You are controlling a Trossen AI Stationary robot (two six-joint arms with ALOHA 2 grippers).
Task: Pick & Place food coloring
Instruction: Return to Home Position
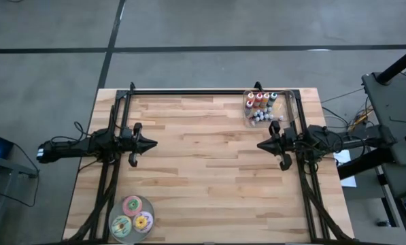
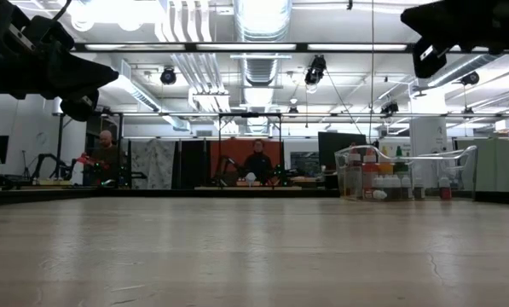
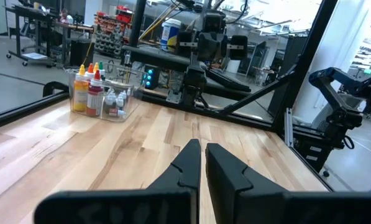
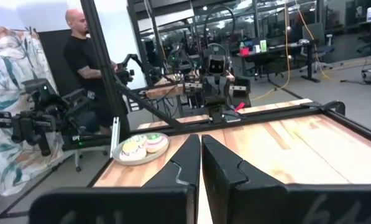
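The food coloring point(image 1: 260, 105), small bottles with colored caps and red, orange and yellow bodies, stands in a clear box point(image 1: 279, 109) at the table's far right. The left wrist view shows the bottles point(image 3: 96, 92) and the low view shows the box point(image 2: 382, 175). My left gripper point(image 1: 151, 143) hovers level over the table's left side, its fingers point(image 3: 202, 146) shut on nothing. Facing it over the right side is my right gripper point(image 1: 260, 145), just in front of the box and apart from it, its fingers point(image 4: 201, 138) also shut on nothing.
A plate point(image 1: 132, 216) with pink, green and yellow discs sits at the near left corner, also seen in the right wrist view as the plate point(image 4: 141, 148). A dark frame rail point(image 1: 209, 91) runs along the far edge. Bare wood point(image 1: 203, 156) lies between the grippers. A person point(image 4: 86, 62) stands beyond the table.
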